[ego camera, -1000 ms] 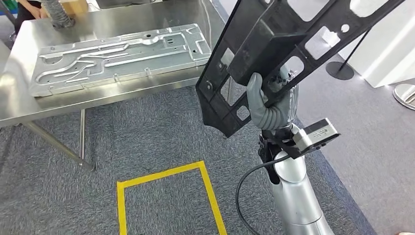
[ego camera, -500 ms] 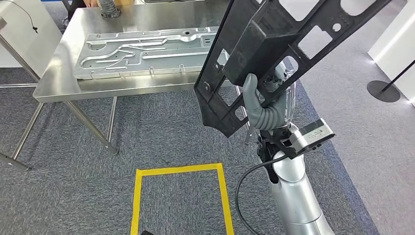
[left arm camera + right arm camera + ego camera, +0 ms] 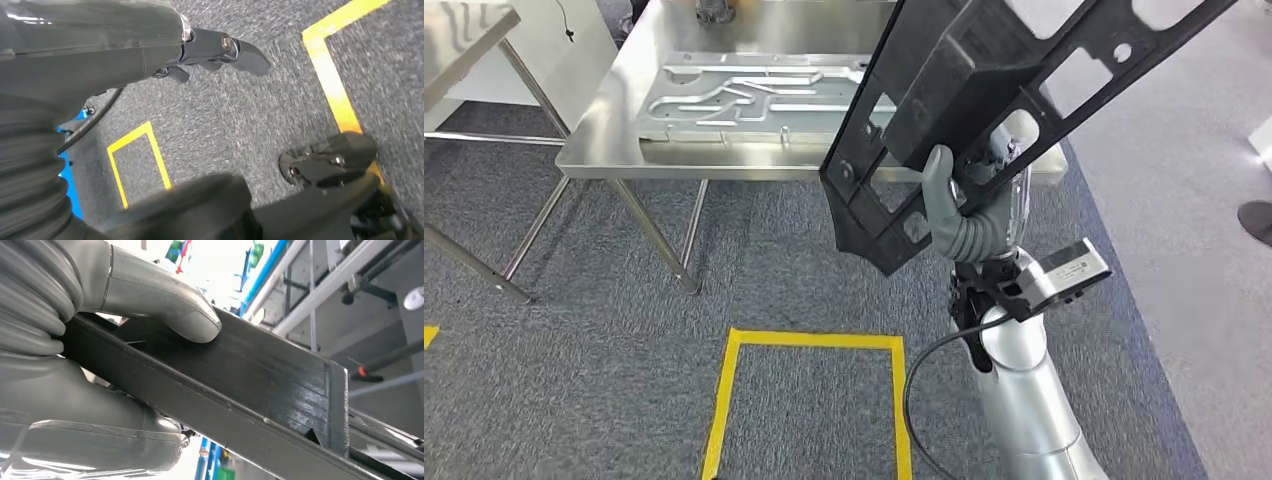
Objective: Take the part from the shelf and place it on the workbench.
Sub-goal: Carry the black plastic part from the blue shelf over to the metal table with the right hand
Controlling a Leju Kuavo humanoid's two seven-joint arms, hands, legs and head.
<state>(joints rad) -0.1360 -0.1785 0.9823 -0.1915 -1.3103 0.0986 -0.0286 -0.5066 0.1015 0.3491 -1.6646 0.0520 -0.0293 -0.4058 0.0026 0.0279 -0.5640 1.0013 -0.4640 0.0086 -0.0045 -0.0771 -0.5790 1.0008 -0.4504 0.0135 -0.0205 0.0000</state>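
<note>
Black part cut off by top edge; hiding workbench right end and right hand fingers.

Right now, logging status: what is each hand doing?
Left hand: holds nothing; open.
Right hand: grips the black part.

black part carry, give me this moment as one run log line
phase: carrying | right robot hand: grips black part, raised | left robot hand: hangs over carpet | workbench: ahead, holds metal plate
</note>
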